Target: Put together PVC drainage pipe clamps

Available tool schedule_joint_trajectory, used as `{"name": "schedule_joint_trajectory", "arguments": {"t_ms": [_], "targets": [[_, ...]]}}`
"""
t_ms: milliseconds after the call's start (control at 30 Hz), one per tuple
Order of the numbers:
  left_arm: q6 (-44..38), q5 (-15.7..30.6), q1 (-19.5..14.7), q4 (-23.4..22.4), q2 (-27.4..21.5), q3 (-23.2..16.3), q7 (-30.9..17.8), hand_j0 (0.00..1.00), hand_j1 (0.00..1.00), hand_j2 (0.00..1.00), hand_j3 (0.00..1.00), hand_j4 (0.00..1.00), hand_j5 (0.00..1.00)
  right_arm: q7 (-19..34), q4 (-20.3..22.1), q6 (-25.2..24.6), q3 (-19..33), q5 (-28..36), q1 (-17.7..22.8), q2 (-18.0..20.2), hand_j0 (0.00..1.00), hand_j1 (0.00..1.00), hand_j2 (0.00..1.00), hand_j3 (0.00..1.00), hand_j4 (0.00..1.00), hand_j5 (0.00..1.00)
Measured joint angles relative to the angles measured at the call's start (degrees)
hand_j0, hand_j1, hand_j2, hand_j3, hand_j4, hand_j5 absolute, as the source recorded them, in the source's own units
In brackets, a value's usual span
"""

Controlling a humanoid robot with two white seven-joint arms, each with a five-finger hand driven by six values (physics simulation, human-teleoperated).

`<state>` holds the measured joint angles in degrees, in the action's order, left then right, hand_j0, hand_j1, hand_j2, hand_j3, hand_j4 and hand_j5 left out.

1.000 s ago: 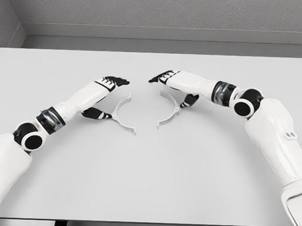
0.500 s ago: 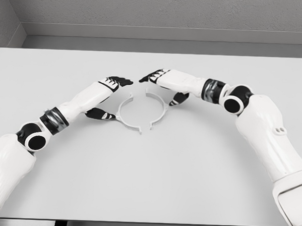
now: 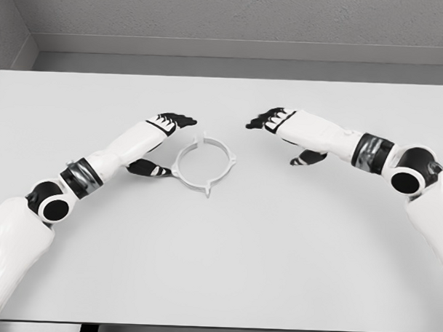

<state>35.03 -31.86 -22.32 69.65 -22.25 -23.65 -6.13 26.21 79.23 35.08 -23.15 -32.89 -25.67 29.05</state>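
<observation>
head view, white pipe clamp ring point(image 3: 204, 163) lying closed on the white table point(image 3: 225, 261), left hand point(image 3: 160, 138) cupping its left side, thumb touching the rim, not clearly gripping, right hand point(image 3: 288, 135) hovering well apart to the ring's right, fingers relaxed, holding nothing

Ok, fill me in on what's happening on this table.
Two white clamp halves sit together as one closed ring on the white table. The left hand is at the ring's left edge, thumb beside it, fingers above. The right hand hovers apart to the right, open and holding nothing.
</observation>
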Motion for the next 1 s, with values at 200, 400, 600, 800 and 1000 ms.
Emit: {"name": "schedule_joint_trajectory", "arguments": {"t_ms": [200, 400, 600, 800, 1000], "targets": [[0.0, 0.3, 0.0, 0.0, -0.3, 0.1, 0.0, 1.0, 1.0, 1.0, 1.0, 1.0, 1.0, 0.2, 17.5, 0.1, 17.2, 3.9, 13.4, 5.5, 1.0, 1.0, 1.0, 1.0, 1.0, 1.0], [0.0, 0.5, 1.4, 1.4, -0.7, 0.1, 0.0, 1.0, 1.0, 1.0, 1.0, 1.0, 1.0, 0.3, 20.0, 0.1, 23.0, 7.3, 16.3, 6.0, 1.0, 1.0, 1.0, 1.0, 1.0, 1.0], [0.0, 0.6, 2.2, 3.4, -0.9, 0.1, 0.0, 1.0, 1.0, 1.0, 1.0, 1.0, 1.0, 0.1, 20.3, 0.1, 24.7, 7.8, 17.5, 5.4, 1.0, 1.0, 1.0, 1.0, 1.0, 1.0], [0.0, 0.3, 2.4, 3.8, -0.8, 0.1, 0.0, 1.0, 1.0, 1.0, 1.0, 1.0, 1.0, -0.1, 20.4, 0.1, 24.9, 7.9, 17.5, 5.3, 1.0, 1.0, 1.0, 1.0, 1.0, 1.0], [0.0, -0.2, 2.1, 3.6, -0.4, 0.0, 0.0, 1.0, 1.0, 1.0, 1.0, 1.0, 1.0, -0.1, 20.4, 0.1, 25.0, 7.9, 17.5, 5.2, 1.0, 1.0, 1.0, 1.0, 1.0, 1.0]]}}
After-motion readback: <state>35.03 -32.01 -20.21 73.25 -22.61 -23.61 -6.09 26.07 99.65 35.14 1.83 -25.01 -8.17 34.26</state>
